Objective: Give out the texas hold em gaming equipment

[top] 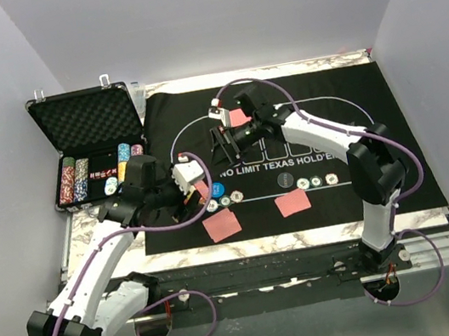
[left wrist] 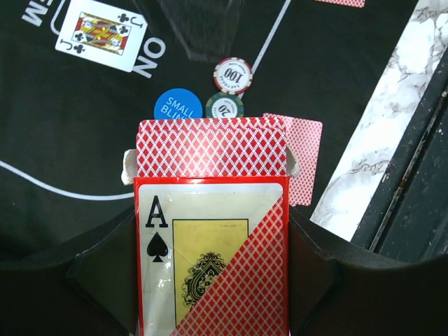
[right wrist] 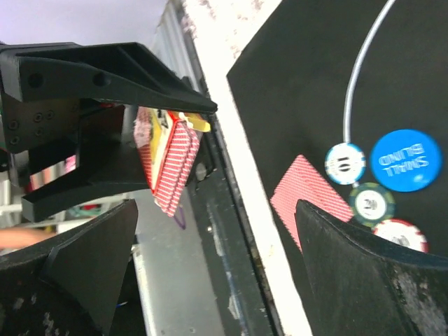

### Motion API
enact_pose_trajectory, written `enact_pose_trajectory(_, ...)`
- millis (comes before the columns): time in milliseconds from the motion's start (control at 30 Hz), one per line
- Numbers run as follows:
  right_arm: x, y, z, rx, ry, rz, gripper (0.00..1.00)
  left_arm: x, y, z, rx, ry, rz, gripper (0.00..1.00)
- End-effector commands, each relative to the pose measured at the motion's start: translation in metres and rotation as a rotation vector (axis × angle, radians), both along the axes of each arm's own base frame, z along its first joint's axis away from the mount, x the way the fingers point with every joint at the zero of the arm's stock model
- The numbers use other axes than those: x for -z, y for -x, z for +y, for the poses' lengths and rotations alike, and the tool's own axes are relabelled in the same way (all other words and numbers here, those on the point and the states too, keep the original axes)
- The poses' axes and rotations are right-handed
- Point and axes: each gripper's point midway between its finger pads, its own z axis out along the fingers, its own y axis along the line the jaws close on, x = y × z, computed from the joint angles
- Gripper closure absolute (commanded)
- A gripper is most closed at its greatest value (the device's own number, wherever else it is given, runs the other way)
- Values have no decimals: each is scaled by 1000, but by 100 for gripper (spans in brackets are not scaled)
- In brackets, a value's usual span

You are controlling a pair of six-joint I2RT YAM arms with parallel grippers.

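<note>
Gripping is done by the L gripper [left wrist: 210, 234], clamped on the sides of the card box [left wrist: 231, 280] over the mat [left wrist: 56, 140], flap open so the red-backed deck [left wrist: 210, 147] sticks out; the R gripper [right wrist: 215, 210] is spread wide & empty facing it, prob. for pulling a card; a dealt card [left wrist: 304, 157], chips [left wrist: 232, 75] & small-blind disc [left wrist: 178, 105] are laid nearby

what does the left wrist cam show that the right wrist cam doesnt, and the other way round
Only the left wrist: a face-up jack of clubs and the ace-of-spades front of the card box.
Only the right wrist: a blue-and-white chip, plus the card box seen side-on between the left jaws.
Both: the blue small blind button, the green 20 chip and one face-down card.
</note>
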Motion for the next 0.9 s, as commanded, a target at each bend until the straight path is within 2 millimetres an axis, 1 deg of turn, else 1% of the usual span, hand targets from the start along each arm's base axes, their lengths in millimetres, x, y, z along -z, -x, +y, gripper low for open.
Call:
enact_pose_trajectory(0,-21,26,12,-75,-98,101,3,-19,-5,-14,49,-1,-86,100)
enact_pose_trajectory(100,-18,36,19,-99,-96,114,5,-20,-4,-17,58,1,-85,100)
enact_pose_trajectory(233,-12,44,27,-117,-91,127,8,-23,-5,-19,64,-1,-94,100)
enact_pose_trajectory(400,2,44,27,-120,-64,151,15,-28,-7,-21,54,11,-92,100)
enact_pose_trajectory(533,9,45,27,-119,-53,162,20,-28,-6,-21,52,13,-90,100)
enact_pose_trajectory(600,16,44,26,-116,-35,159,23,-28,-6,-20,51,11,-91,100)
enact_pose_trajectory(733,29,46,19,-100,18,168,34,-28,-6,-18,40,7,-99,100)
enact_pose_trajectory(867,31,40,8,-67,32,175,43,-27,-5,-15,32,0,-105,100)
